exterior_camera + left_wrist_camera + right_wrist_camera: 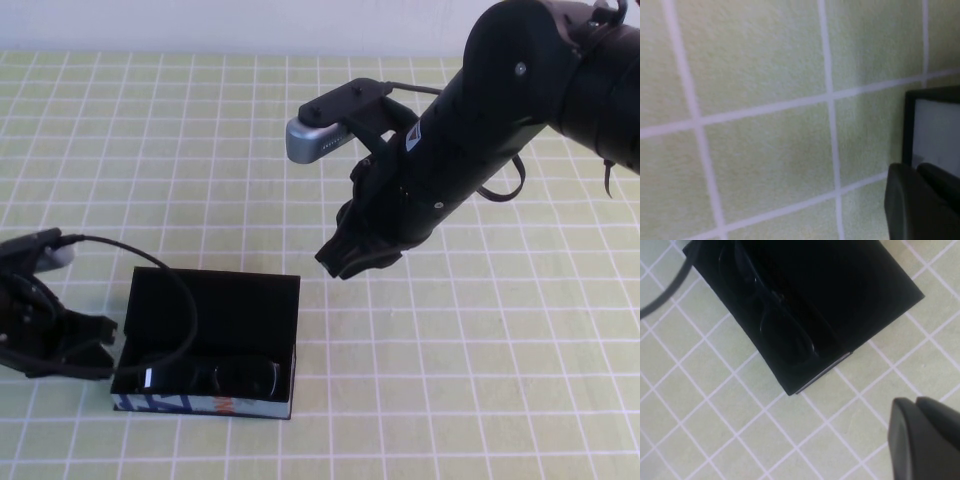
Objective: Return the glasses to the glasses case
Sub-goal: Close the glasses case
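Black glasses already down in the open glasses case, near-left on the table, long axis running left-right, front toward the near wall. Right gripper clenched, empty, hovering just past the far-right corner. Left gripper beside the left wall, shut and empty. Might snag its cable draped over the case.

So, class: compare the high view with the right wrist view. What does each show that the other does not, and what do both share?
Only the high view shows both arms: the left gripper low beside the glasses case, the right gripper shut, raised above the table beyond the case, plus the case's blue-and-white side. Only the right wrist view shows the right gripper's fingertips from close up. Both show the open case with the glasses lying inside on the green grid cloth.
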You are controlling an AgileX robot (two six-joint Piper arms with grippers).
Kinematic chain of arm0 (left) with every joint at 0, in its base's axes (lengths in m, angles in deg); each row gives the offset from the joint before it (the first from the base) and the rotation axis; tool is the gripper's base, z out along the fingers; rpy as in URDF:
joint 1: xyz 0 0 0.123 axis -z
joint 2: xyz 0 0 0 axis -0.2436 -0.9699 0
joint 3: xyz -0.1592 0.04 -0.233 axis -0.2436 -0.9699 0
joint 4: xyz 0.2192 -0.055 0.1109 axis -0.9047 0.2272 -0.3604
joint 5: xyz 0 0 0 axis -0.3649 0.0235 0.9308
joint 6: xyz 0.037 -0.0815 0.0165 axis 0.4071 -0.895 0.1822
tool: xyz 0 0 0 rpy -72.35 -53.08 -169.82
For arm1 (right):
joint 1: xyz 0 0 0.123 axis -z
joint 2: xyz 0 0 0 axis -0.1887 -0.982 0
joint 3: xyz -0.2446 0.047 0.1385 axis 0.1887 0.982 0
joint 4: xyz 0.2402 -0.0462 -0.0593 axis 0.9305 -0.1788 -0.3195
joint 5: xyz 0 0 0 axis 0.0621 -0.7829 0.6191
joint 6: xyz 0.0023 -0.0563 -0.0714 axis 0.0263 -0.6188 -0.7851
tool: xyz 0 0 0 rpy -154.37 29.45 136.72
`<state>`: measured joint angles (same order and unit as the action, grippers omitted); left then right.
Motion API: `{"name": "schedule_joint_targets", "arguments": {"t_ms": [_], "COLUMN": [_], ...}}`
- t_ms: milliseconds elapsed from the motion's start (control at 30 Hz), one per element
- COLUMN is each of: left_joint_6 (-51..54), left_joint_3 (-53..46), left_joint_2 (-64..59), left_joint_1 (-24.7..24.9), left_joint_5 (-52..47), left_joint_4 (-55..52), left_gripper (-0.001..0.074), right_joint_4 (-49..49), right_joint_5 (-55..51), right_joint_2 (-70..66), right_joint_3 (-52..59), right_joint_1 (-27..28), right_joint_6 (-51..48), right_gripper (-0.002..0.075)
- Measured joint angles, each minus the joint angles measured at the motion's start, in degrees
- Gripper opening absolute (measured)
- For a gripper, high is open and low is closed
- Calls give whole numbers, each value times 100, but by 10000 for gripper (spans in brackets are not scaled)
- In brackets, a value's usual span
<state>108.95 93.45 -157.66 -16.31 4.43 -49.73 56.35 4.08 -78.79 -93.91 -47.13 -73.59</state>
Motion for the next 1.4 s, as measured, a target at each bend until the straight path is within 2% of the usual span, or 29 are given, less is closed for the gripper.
{"name": "schedule_joint_targets", "arguments": {"t_ms": [233,467,600,833,1400], "left_joint_6": [-648,-302,-39,127,684], "left_joint_3": [454,177,-480,-1097,-1133], "left_joint_2": [1096,2289,2296,2220,876], "left_joint_1": [0,418,968,1825,1910], "left_joint_5": [-111,-994,-954,-53,794], "left_joint_4": [-671,-204,152,397,781], "left_gripper": [-4,-4,-4,-4,-4], "right_joint_4": [14,27,47,153,507], "right_joint_5": [-60,130,119,50,-53], "right_joint_2": [0,-25,-154,-464,-1741], "right_joint_3": [0,0,-77,-543,-1874], "right_joint_1": [0,0,0,0,0], "right_joint_6": [-10,-10,-10,-10,11], "right_gripper": [-11,-11,-11,-11,-11]}}
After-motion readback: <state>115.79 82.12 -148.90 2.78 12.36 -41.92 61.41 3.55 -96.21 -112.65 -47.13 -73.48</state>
